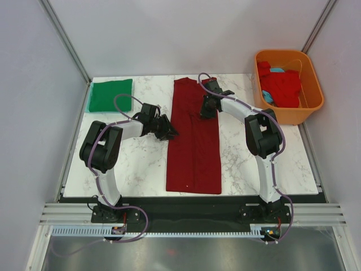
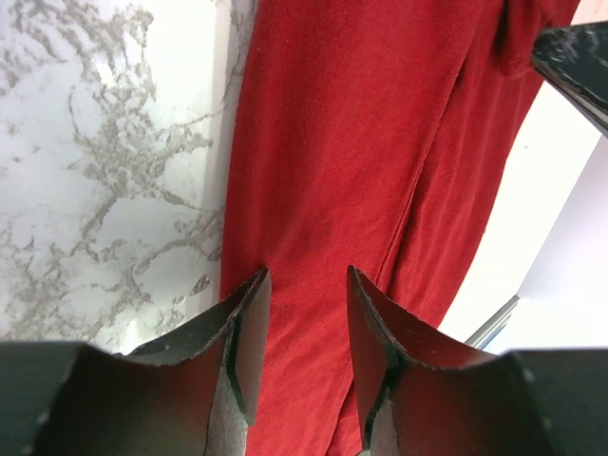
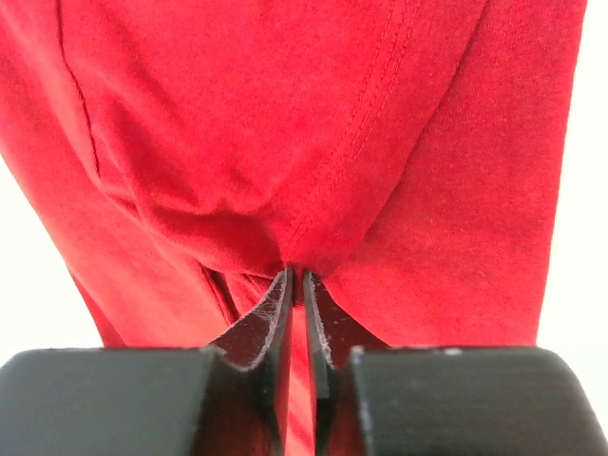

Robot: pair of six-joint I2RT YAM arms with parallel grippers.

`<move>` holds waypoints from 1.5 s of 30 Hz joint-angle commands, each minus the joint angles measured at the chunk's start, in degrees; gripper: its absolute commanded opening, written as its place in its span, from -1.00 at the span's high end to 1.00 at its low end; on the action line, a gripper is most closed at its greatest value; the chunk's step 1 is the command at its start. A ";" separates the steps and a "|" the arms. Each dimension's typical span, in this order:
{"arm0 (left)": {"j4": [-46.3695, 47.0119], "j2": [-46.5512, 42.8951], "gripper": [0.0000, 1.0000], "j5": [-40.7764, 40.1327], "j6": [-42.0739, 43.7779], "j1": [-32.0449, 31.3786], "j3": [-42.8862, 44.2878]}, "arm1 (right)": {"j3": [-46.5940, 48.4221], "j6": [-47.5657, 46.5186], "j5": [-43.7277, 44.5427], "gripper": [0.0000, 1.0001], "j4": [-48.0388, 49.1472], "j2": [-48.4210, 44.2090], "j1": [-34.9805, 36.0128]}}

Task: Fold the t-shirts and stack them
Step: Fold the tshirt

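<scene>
A dark maroon t-shirt (image 1: pixel 193 141) lies on the table as a long strip, its sides folded in. My left gripper (image 1: pixel 169 133) hovers low at the strip's left edge. In the left wrist view its fingers (image 2: pixel 306 275) stand open, with flat maroon cloth (image 2: pixel 361 142) showing between them. My right gripper (image 1: pixel 206 109) is over the strip's upper right part. Seen from the right wrist, it (image 3: pixel 294 273) is closed to a narrow slit, and a bunched fold of the maroon cloth (image 3: pixel 313 142) is pinched at its tips. A folded green t-shirt (image 1: pixel 110 94) lies at the back left.
An orange tub (image 1: pixel 312 105) stands at the back right and holds a brighter red t-shirt (image 1: pixel 281 87) and a light blue one (image 1: pixel 268 97). White walls with metal posts close in the marble table (image 1: pixel 135 164) on three sides.
</scene>
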 commanded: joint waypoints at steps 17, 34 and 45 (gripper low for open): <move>-13.01 -22.98 -0.11 -1.66 10.14 -0.60 -14.22 | -18.33 -7.35 -3.47 0.22 -2.64 -24.84 -1.08; -13.45 -38.30 -0.18 -4.47 0.12 -14.40 -34.54 | -66.59 5.65 -9.36 -0.06 5.35 -59.40 7.71; -13.10 -42.00 -0.04 -3.15 -1.55 -14.84 -39.28 | -76.45 12.25 -10.59 -0.05 7.47 -67.76 13.16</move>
